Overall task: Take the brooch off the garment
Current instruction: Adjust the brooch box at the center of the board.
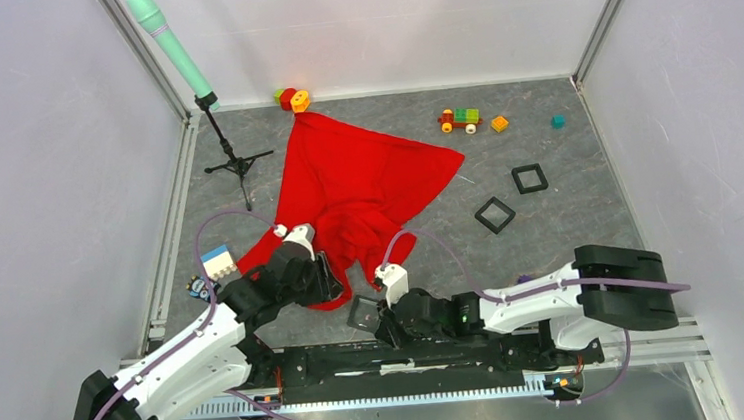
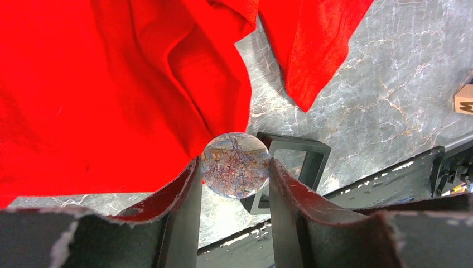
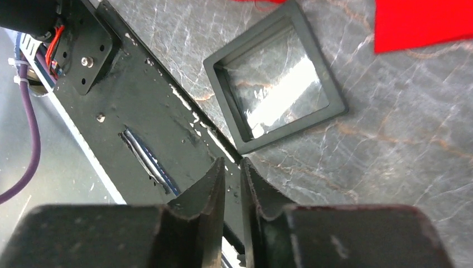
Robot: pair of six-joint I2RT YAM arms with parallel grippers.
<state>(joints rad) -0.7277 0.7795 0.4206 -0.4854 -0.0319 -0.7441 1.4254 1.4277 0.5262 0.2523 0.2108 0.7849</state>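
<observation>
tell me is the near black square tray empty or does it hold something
Empty. In the right wrist view the black square tray frames only bare marbled table; nothing lies inside it.

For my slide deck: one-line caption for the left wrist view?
Left pincer holds a round brooch beside the red garment.

You're looking at a bright red, plain garment (image 1: 361,186) on a grey bench (image 1: 569,215) veined with white and rust. The round disc (image 2: 235,165) between your left pincer's (image 2: 234,184) black fingers is mottled blue, brown and cream. The square trays (image 1: 495,214) are black. The stick (image 1: 169,43) on the tripod is mint green; the small blocks (image 1: 292,99) are red, orange, yellow and green.
</observation>
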